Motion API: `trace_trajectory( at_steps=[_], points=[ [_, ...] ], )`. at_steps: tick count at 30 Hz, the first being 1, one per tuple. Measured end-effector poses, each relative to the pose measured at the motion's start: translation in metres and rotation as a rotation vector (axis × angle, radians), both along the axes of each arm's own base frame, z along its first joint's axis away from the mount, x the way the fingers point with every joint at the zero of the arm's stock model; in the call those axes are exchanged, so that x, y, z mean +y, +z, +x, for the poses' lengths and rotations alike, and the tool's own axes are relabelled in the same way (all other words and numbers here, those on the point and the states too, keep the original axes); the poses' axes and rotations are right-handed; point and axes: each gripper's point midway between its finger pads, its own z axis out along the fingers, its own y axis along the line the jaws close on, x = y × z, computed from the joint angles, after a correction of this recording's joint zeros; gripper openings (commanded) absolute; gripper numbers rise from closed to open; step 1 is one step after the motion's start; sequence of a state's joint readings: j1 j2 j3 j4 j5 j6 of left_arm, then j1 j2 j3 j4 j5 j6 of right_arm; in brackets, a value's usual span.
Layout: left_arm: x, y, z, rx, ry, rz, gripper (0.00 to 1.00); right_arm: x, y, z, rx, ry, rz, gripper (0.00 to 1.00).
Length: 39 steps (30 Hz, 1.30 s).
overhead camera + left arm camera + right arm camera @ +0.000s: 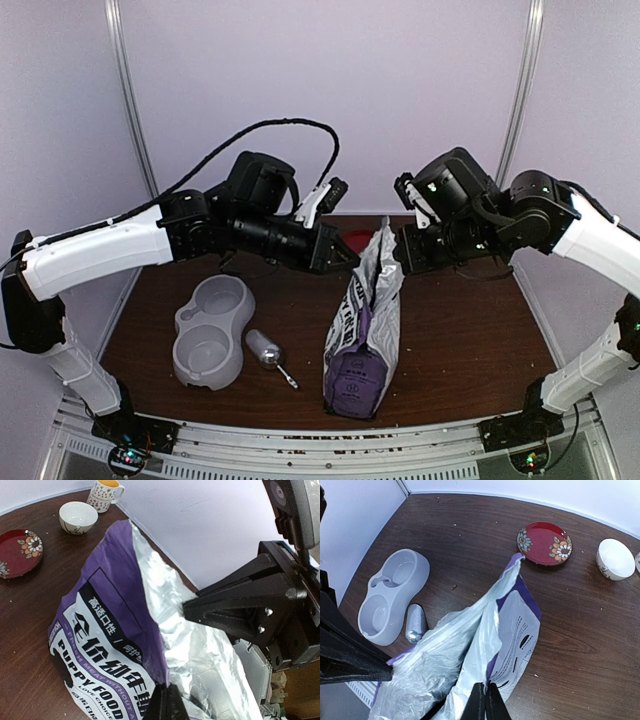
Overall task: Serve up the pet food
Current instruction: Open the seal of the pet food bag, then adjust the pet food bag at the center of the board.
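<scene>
Top external view: a purple puppy-food bag [362,340] sits nearest on the brown surface [470,330]. A grey double feeder [210,330] and a metal scoop [266,348] lie to its left. Further back, the left gripper [350,256] and right gripper [399,253] are each clamped on an opposite lip of the bag's mouth, holding it apart. The pet food is hidden; only silver lining shows. Beyond stand a red plate [544,543], a white bowl [615,559] and a mug [105,492].
</scene>
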<state>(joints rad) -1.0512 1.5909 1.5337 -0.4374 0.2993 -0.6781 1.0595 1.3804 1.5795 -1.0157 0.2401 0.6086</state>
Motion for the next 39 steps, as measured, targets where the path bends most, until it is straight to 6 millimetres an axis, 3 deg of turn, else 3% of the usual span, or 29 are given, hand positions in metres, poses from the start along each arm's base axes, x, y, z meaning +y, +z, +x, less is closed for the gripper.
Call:
trace_trajectory(
  at_steps=[10,14,18,22,25,30,34,39],
  points=[
    [0.003,-0.002,0.000,-0.013,0.001,0.020,0.00,-0.008,-0.004,-0.003,0.001,-0.003,-0.018,0.00],
    [0.004,0.002,-0.001,-0.031,-0.013,0.025,0.24,-0.003,-0.001,-0.004,-0.003,0.021,0.018,0.00],
    [0.005,0.019,-0.002,-0.077,-0.042,0.025,0.42,0.000,0.002,-0.003,-0.010,0.039,0.032,0.22],
    [0.000,0.047,0.000,-0.141,-0.064,-0.003,0.55,0.002,0.003,-0.004,-0.008,0.053,0.040,0.35],
    [0.000,0.053,-0.001,-0.170,-0.083,-0.002,0.65,0.002,0.006,-0.006,-0.010,0.060,0.054,0.42],
    [-0.002,0.044,-0.002,-0.177,-0.112,0.039,0.68,-0.002,0.010,-0.009,-0.021,0.067,0.076,0.56],
    [-0.009,0.035,0.003,-0.175,-0.121,0.078,0.68,-0.003,0.018,-0.009,-0.038,0.066,0.105,0.58],
    [-0.015,0.019,0.009,-0.164,-0.120,0.123,0.59,-0.005,0.022,-0.006,-0.050,0.054,0.121,0.59]
  ],
)
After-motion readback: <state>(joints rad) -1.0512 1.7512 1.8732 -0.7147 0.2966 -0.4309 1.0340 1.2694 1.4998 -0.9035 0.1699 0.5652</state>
